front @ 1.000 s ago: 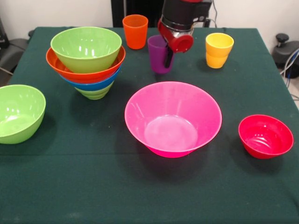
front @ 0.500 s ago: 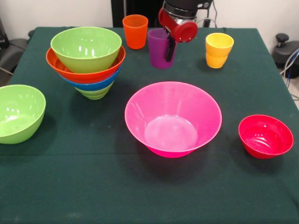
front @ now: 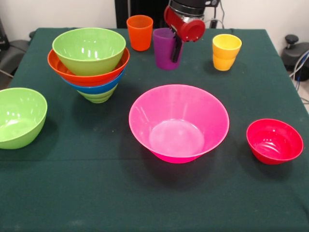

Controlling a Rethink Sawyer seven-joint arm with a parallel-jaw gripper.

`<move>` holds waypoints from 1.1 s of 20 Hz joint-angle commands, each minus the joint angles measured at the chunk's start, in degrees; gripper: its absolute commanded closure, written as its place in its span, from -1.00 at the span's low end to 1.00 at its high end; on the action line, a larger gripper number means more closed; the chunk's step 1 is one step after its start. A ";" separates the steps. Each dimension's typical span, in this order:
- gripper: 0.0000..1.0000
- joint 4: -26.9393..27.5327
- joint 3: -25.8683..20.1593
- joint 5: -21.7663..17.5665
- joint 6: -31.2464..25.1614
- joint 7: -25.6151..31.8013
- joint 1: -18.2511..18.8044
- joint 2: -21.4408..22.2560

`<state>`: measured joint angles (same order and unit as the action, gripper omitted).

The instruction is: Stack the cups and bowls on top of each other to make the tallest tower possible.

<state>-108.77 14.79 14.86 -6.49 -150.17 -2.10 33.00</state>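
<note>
My gripper [front: 172, 56] hangs at the far side of the table, shut on the rim of the purple cup [front: 162, 52]. One dark finger [front: 175, 50] lies against the cup's outer wall. The cup appears raised a little off the cloth. An orange cup [front: 140, 33] stands to its left and a yellow cup [front: 226, 52] to its right. At the left is the tower: a lime green bowl [front: 89, 50] nested in an orange bowl [front: 87, 78], then a blue bowl [front: 96, 88], with another green bowl [front: 99, 96] at the bottom.
A large pink bowl [front: 178, 121] sits upright in the middle of the dark green tablecloth [front: 145, 193]. A small red bowl [front: 274, 141] is at the right. A loose lime green bowl [front: 19, 117] rests at the left edge.
The gripper has risen and drawn back with the purple cup, most of it in the first half second. All the other cups and bowls stayed put.
</note>
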 commanded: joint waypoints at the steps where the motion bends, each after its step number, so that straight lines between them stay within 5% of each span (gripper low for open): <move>1: 1.00 -4.52 -5.38 -3.32 -2.30 -2.08 1.43 2.32; 22: 1.00 -7.47 -6.79 -5.00 -6.53 1.14 5.03 9.73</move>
<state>-113.23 13.96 13.72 -6.53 -150.17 1.47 41.72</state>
